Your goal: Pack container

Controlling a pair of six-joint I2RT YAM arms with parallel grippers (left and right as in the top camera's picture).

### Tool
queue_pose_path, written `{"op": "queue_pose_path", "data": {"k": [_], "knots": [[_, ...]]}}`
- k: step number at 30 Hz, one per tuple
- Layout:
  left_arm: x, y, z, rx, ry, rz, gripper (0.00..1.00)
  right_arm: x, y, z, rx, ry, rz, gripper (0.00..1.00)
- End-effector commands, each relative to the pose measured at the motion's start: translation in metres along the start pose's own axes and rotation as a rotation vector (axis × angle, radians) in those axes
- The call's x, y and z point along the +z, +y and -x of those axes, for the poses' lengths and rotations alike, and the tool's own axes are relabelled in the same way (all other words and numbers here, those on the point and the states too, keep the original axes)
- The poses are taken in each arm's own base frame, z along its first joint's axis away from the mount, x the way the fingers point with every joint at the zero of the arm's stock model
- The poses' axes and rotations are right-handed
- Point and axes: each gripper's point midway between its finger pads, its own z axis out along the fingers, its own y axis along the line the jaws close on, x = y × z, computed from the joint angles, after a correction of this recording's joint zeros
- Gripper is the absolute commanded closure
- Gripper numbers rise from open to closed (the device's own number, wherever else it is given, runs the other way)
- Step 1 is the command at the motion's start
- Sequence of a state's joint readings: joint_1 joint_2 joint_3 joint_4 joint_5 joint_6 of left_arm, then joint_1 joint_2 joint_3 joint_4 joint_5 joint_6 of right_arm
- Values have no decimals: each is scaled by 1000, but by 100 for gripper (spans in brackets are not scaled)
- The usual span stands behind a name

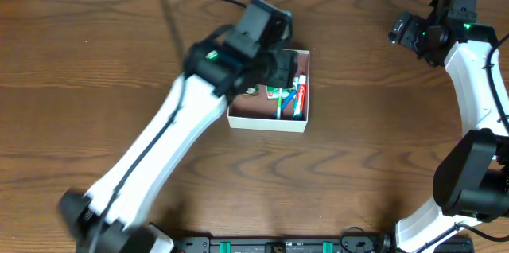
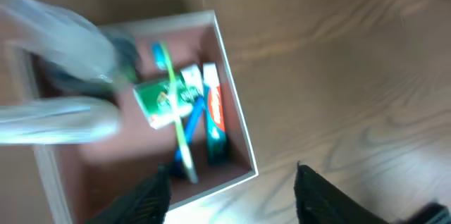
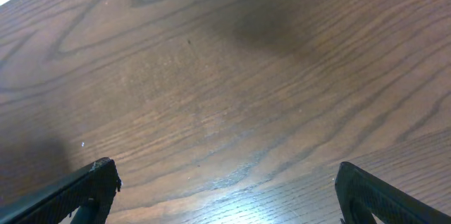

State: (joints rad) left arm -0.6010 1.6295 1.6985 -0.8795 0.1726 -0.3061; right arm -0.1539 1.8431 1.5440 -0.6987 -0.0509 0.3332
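Left gripper [image 2: 236, 199]: its two dark fingers are seen spread apart at the bottom of the left wrist view, with nothing clasped between them; it is held above one corner of the container.
Right gripper [image 3: 229, 203]: its jaws are seen spread wide over bare wood, with nothing held; it is kept at the far right of the table, well apart from the container.
Container [image 1: 267, 122]: a shallow white-walled box with a pinkish-brown inside is set on the table near the middle; in the overhead view its left part is hidden by the left arm [image 1: 159, 149].
Toothpaste tube [image 2: 213, 108]: a red-and-white tube is laid inside the container, along one wall.
Green packet [image 2: 165, 98]: it is laid inside the container, just beside the tube.
Toothbrush [image 2: 184, 136]: a green-and-blue brush is laid tilted across the packet.
Clear wrapped item [image 2: 63, 76]: it is blurred at the left of the wrist view, over the container's other side; what it is cannot be told.
Table [image 1: 95, 62]: dark brown wood grain is shown in all three views.
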Motion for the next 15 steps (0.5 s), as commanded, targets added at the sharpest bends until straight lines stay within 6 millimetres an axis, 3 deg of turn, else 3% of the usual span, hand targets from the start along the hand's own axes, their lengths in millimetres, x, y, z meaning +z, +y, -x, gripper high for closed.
{"op": "queue_pose_path", "data": {"k": [1,4,8,11,15], "knots": [[-75,22,31,-5,-218,121,35,1,1,3,11,-6,-6,1],[-122,50,32,-51,-307,202,30,1,1,3,11,-6,-6,1],[-172,94,18,-142,-356,308,29,1,1,3,11,-6,-6,1],[-194,123,0,-217,-345,382,26,1,1,3,11,-6,-6,1],[-207,149,-17,-288,-318,451,12,1,1,3,11,-6,-6,1]]}}
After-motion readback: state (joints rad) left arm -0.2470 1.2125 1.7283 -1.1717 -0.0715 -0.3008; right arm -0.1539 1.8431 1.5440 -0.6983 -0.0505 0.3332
